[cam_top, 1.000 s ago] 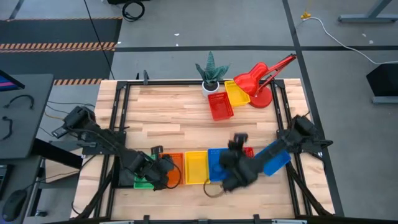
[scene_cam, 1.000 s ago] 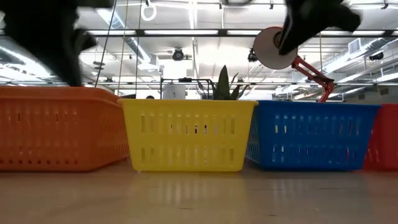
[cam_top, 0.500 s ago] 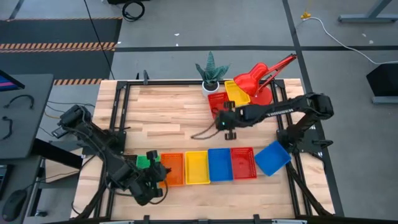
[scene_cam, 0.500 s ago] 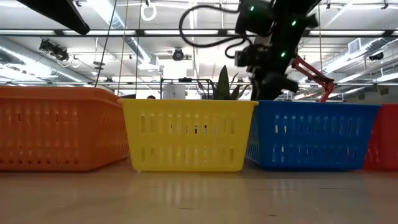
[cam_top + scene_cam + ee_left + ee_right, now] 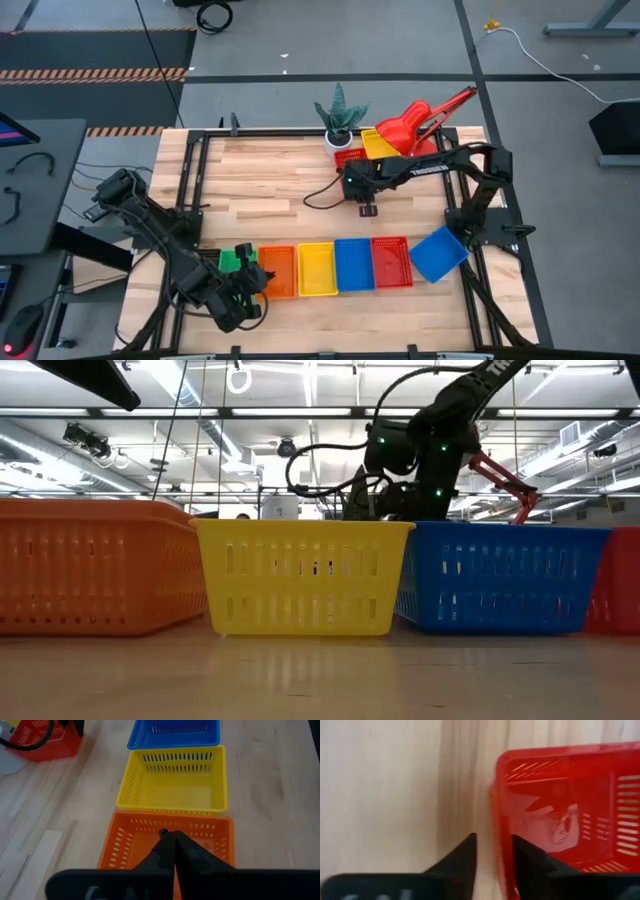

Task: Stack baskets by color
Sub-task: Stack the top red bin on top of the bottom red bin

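Observation:
Along the table's near edge stands a row of baskets: orange (image 5: 278, 272), yellow (image 5: 317, 268), blue (image 5: 353, 264) and red (image 5: 391, 261). Left of them sits a green one (image 5: 232, 260), and a second blue basket (image 5: 438, 253) lies askew at the right. At the far side a red basket (image 5: 346, 157) rests flat beside a yellow one (image 5: 378, 143). My right gripper (image 5: 495, 852) hangs open over this far red basket, one finger on either side of its side wall (image 5: 496, 820); whether they touch it I cannot tell. My left gripper (image 5: 170, 845) hovers shut and empty over the orange basket (image 5: 170, 827).
A small potted plant (image 5: 340, 115) and a red desk lamp (image 5: 415, 125) stand at the far edge, close to the far red and yellow baskets. Bare wood lies across the table's middle (image 5: 270, 200). Black frame rails run along both sides.
My right gripper has swung from the near row of baskets to the table's far side and come down over the far red basket, tipping to point steeply down. My left gripper has risen a little, still shut.

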